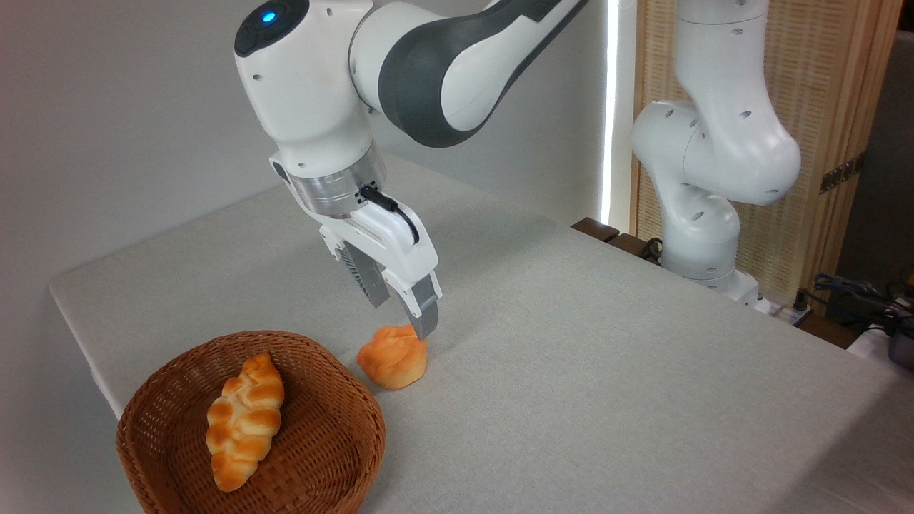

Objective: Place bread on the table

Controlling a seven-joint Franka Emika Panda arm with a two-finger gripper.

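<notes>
Nearest the camera, a wicker basket [307,475] sits at the worktop's [607,371] near left edge, holding a braided loaf [244,421]. Just right of its rim the bread [393,357] rests on the cloth. Above it the end effector [401,314] has its fingers apart, one fingertip at the bun's top. Bare cloth stretches right and far.

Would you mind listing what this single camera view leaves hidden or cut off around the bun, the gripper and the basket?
- Bread: its far top edge is covered by the gripper; contact there cannot be judged.
- Gripper: the rear finger sits partly behind the front one.
- Basket: the bottom picture edge cuts off its near rim.
- Braided loaf: its underside is hidden.
- Table: the bottom and right edges crop it.
</notes>
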